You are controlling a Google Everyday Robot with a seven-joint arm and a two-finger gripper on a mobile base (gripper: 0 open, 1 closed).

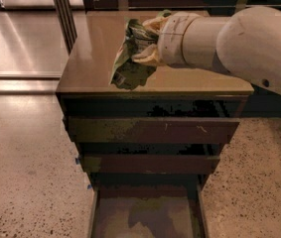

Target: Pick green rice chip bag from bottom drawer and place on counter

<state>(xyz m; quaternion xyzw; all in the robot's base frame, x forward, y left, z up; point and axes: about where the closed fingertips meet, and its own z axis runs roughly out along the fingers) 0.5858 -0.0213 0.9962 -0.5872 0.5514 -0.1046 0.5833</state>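
My gripper (pixel 147 39) is shut on the green rice chip bag (pixel 129 58), a crumpled green foil bag that hangs from its fingers over the front half of the counter (pixel 90 58). The white arm reaches in from the right and hides much of the counter's right side. The bottom drawer (pixel 145 214) stands pulled open at the foot of the cabinet, its grey-brown floor bare.
Two wider dark-fronted drawers (pixel 152 130) sit shut under the counter. A metal post (pixel 63 14) stands at the counter's far left corner. Speckled terrazzo floor (pixel 26 182) lies on both sides of the cabinet. The white bowl is hidden behind the arm.
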